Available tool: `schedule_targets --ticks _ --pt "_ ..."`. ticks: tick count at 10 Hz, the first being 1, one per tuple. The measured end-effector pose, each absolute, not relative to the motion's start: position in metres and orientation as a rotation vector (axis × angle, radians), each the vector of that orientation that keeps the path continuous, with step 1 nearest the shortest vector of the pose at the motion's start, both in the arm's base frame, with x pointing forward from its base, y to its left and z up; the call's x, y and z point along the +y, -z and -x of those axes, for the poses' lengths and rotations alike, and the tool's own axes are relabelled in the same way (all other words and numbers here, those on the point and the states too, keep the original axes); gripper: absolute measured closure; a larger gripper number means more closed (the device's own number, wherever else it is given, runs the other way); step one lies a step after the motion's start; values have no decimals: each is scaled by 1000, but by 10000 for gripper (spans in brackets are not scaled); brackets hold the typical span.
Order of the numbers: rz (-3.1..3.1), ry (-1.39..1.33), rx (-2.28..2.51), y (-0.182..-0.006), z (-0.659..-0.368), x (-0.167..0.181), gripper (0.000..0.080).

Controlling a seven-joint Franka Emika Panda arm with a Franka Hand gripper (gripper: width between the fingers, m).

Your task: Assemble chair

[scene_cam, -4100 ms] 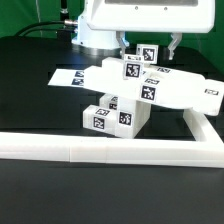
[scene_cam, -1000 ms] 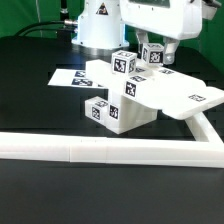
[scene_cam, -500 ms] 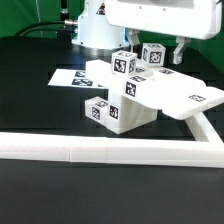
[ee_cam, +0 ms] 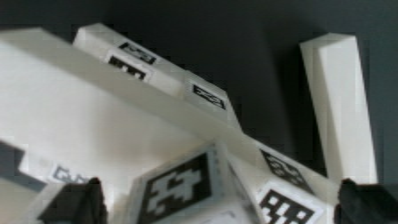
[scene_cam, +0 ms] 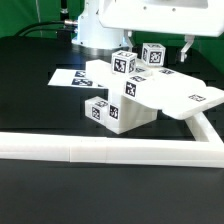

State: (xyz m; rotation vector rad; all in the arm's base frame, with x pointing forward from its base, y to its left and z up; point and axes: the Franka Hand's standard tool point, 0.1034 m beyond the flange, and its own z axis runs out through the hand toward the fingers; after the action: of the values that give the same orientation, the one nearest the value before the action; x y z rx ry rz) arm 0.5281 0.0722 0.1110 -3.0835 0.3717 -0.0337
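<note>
The gripper (scene_cam: 187,45), wide open, hung over the chair (scene_cam: 150,92) near the table's far edge; descending squarely seemed wise.

I see the chair parts (scene_cam: 135,95) clustered mid-table (scene_cam: 40,100). The marker board (scene_cam: 72,76) lies at their exterior-view left, partly beneath them. The border rail (scene_cam: 100,150) runs in front, turning back at the exterior view's right, beside the flat slab (scene_cam: 185,100).
</note>
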Motion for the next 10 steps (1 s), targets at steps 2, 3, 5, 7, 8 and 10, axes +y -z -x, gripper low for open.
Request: schedule_targets --ticks 2,3,5,7,8,10 --pt "3105 38 139 -111 -528 71 151" --pt "3109 41 -31 -111 -529 69 151" --pt "3106 43 -165 -111 -529 67 406" --pt "3106 43 -148 -111 -529 67 534" --pt "3107 42 -113 -111 -529 67 534" --pt "3107 41 -21 -111 -529 67 534"
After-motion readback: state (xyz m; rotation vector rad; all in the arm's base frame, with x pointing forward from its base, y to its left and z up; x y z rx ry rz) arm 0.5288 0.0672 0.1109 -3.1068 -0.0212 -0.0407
